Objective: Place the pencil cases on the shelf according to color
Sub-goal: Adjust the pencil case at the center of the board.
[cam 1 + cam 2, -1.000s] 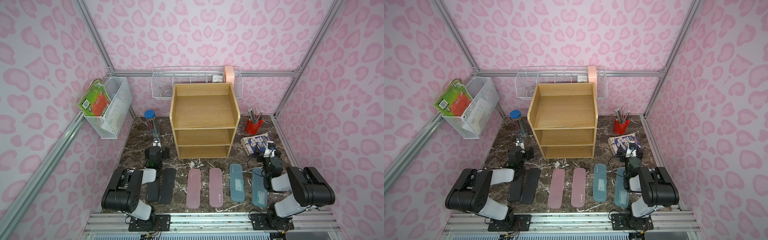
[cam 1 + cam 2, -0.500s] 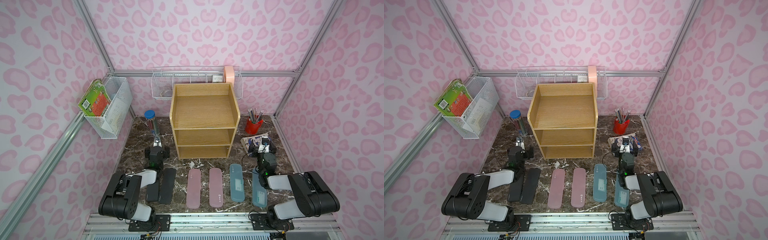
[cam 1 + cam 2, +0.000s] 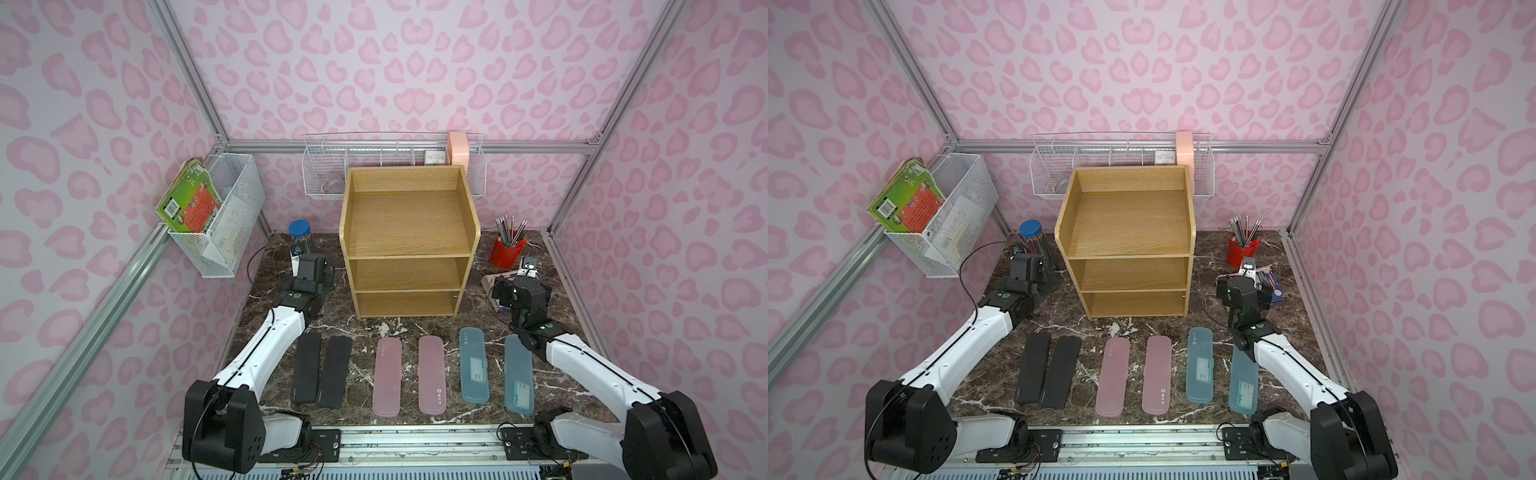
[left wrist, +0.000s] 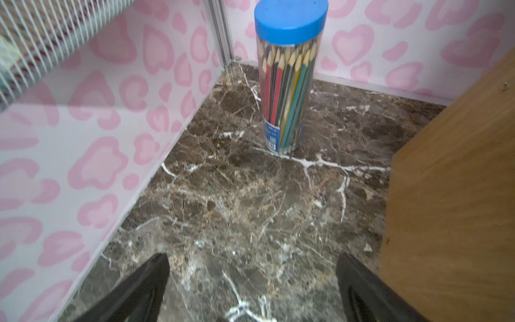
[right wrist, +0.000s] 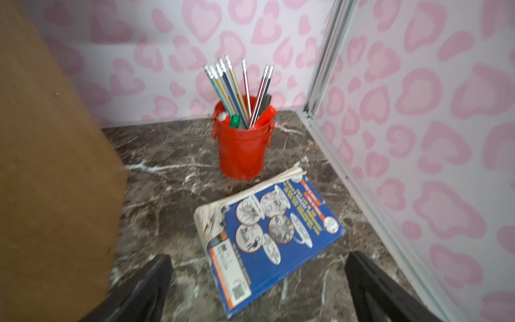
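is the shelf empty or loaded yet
Empty. All three tiers of the shelf show bare wood; all six pencil cases lie on the table before it.

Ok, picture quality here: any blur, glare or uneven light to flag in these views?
In both top views: sharp, evenly lit, corners slightly darker, no strong glare on the light oak three-tier shelf. Left wrist view: the blue-lidded clear pencil tube crisp, the dark fingers of the left pincer soft. Right wrist view: fairly sharp, the red metal cup of pencils and the blue-covered book easy to make out.

Blue-lidded tube of pencils (image 4: pixel 287 83), red pencil cup (image 5: pixel 242 150) beside a blue booklet (image 5: pixel 276 237), green book (image 3: pixel 189 203) in a wire basket (image 3: pixel 239 195)
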Available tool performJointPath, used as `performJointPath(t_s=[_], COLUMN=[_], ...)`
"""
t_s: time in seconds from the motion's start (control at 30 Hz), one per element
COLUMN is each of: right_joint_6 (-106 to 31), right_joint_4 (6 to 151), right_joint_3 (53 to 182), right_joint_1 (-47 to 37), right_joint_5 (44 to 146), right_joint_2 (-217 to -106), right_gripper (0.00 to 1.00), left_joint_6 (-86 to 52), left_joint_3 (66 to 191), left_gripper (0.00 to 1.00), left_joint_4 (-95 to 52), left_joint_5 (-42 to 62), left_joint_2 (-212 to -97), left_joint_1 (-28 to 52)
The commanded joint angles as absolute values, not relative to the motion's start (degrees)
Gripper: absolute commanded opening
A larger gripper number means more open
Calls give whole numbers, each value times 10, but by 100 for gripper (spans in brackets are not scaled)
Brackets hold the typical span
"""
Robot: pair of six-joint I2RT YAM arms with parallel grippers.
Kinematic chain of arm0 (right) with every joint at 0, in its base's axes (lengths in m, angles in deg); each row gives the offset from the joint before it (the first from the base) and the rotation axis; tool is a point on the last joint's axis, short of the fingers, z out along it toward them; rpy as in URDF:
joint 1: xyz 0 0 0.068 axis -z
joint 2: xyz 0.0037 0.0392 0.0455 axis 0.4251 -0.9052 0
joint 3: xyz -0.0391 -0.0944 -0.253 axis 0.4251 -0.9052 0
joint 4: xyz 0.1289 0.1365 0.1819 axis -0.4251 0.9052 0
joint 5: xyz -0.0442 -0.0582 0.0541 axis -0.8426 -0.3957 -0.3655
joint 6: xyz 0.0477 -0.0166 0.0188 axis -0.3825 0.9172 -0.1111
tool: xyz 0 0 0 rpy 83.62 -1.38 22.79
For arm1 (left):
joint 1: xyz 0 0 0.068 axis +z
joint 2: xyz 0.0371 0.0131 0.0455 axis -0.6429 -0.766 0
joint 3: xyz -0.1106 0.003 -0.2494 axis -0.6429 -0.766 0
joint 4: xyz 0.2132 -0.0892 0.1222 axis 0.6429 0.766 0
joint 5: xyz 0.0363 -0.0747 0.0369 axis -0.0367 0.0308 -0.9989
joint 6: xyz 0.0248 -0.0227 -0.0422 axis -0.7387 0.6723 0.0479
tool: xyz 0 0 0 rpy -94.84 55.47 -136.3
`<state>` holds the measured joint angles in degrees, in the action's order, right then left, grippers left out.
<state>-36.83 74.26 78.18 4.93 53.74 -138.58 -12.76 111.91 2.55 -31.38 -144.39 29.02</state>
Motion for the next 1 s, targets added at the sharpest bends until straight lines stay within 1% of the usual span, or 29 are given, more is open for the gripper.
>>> performJointPath(t_s=[0.0,0.03,0.1,0.23,0.4,0.53,0.97], right_joint_6=[-467,-477,-507,-575,-645,-679,-746], right_joint_4=[935,953,994,1070,1071,1083,1099], right_joint_3=[784,777,769,752,734,723,703], right_joint_1=[41,32,10,-42,-85,-102,-157], right_joint_5=[631,646,643,626,665,656,667], right_joint_2=[-1351,-1338,-1319,-1295,-1306,-1333,-1366], right_gripper=[99,100,100,100,100,100,100], left_joint_6=[-63,-59,-60,-53,-54,-45,-37], left_joint_3=[1124,1121,1116,1112,1086,1069,1047], left_gripper=[98,99,98,98,98,98,97], left_joint_4=[164,177,195,229,228,207,199], left_joint_5=[-236,-213,-176,-157,-139,-105,-79], left_joint_2=[-1419,-1412,-1405,-1405,-1388,-1377,-1376], left_joint_1=[285,282,276,269,268,268,266])
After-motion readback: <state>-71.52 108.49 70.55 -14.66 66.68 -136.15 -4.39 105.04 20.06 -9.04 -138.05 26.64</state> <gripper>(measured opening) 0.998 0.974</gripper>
